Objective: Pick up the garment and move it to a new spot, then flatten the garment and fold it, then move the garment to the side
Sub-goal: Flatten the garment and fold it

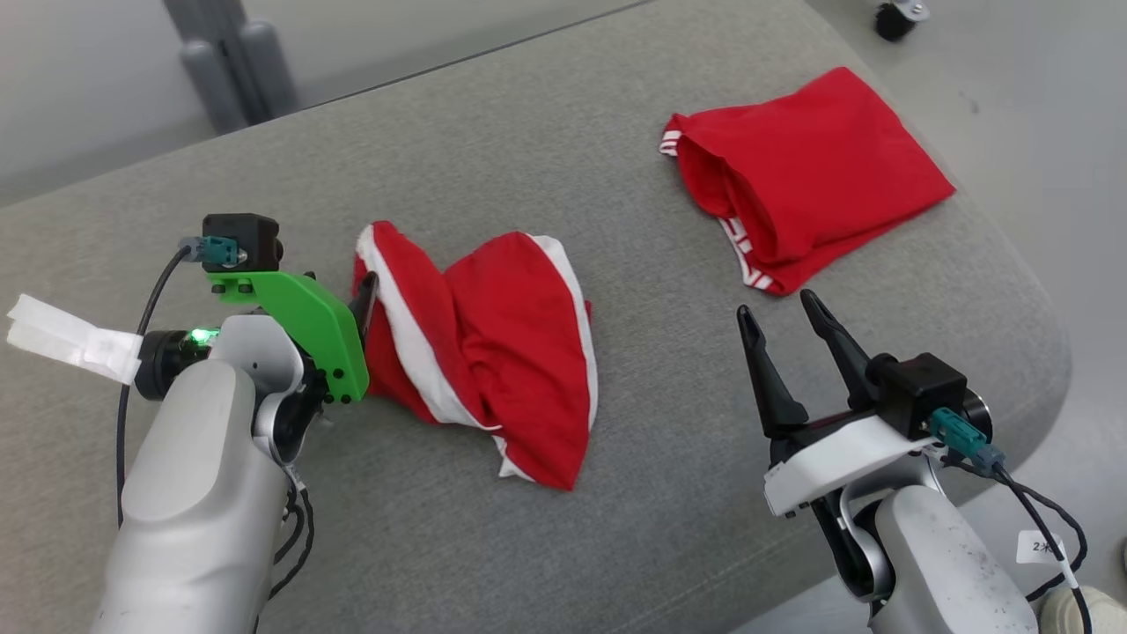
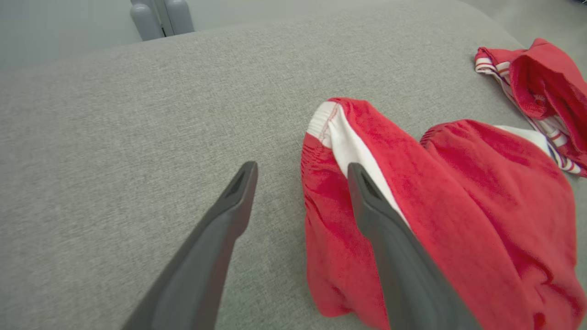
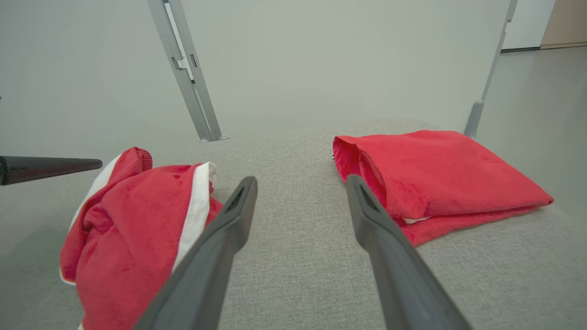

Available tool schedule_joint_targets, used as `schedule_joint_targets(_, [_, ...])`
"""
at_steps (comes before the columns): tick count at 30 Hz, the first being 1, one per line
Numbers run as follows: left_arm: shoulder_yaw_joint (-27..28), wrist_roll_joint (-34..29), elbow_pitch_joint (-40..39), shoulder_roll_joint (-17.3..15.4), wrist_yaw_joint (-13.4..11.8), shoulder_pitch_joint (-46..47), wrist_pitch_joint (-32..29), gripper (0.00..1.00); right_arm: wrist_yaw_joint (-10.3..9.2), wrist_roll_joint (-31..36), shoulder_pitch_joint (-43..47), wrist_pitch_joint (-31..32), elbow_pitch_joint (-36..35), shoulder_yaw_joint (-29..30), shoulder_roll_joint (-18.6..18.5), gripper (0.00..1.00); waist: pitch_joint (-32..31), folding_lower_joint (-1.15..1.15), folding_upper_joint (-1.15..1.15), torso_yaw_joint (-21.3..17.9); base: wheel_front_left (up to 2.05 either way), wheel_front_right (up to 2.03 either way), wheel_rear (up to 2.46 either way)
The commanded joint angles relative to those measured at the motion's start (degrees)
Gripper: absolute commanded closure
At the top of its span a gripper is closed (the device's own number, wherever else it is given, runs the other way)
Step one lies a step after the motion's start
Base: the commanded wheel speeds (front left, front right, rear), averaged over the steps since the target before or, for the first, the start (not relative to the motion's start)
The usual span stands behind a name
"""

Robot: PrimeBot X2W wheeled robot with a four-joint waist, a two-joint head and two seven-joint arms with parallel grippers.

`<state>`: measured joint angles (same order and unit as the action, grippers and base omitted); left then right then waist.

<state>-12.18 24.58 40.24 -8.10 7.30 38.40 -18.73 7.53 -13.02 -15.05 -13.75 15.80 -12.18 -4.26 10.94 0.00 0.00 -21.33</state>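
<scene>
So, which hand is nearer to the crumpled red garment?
Left. The left hand is at the edge of the crumpled garment, partly over it; the right hand stands apart to its right.

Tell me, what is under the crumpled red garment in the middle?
The crumpled red garment lies on the grey cushion, which shows all around it. Whether anything else hides beneath the bunched cloth cannot be seen, because the fabric covers that patch.
</scene>
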Motion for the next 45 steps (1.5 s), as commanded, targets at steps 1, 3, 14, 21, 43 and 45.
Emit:
schedule_joint_targets(1, [-0.2,0.0,1.1,-0.5,-0.1,1.2,-1.2,0.00,-0.10,-0.1,-0.8,-0.4,0.3,0.0,0.3,0.00,4.1,0.00,0.00,-6.1,0.00,0.00,0.00])
schedule_joint_targets(3, [-0.5,0.0,2.3,-0.7,-0.1,1.2,-2.6,0.00,-0.10,-0.1,-0.6,-0.7,0.6,0.0,0.5,0.00,4.3,0.00,0.00,-7.1,0.00,0.00,0.00])
schedule_joint_targets(14, [-3.3,-3.6,6.5,-1.6,-4.7,2.5,-3.0,0.19,-0.10,-0.1,0.0,-1.4,1.0,0.4,0.7,0.00,4.7,0.00,0.00,-8.5,0.00,0.00,0.00])
schedule_joint_targets(21, [-1.3,-0.9,2.8,1.9,-5.0,5.3,6.1,1.00,-0.10,0.5,0.8,-1.4,1.4,1.2,0.3,0.00,3.3,0.00,0.00,-5.9,0.00,0.00,0.00])
schedule_joint_targets(43, [-21.6,28.3,-17.6,5.0,-18.8,13.1,32.7,1.00,-0.10,0.1,1.6,-0.3,1.8,0.6,-0.7,0.00,-3.6,0.00,0.00,4.8,0.00,0.00,0.00])
schedule_joint_targets(45, [-21.8,28.0,-14.7,4.9,-20.0,10.6,33.1,1.00,-0.10,0.2,1.8,-0.3,1.5,1.0,-0.7,0.00,-3.6,0.00,0.00,6.0,0.00,0.00,0.00])
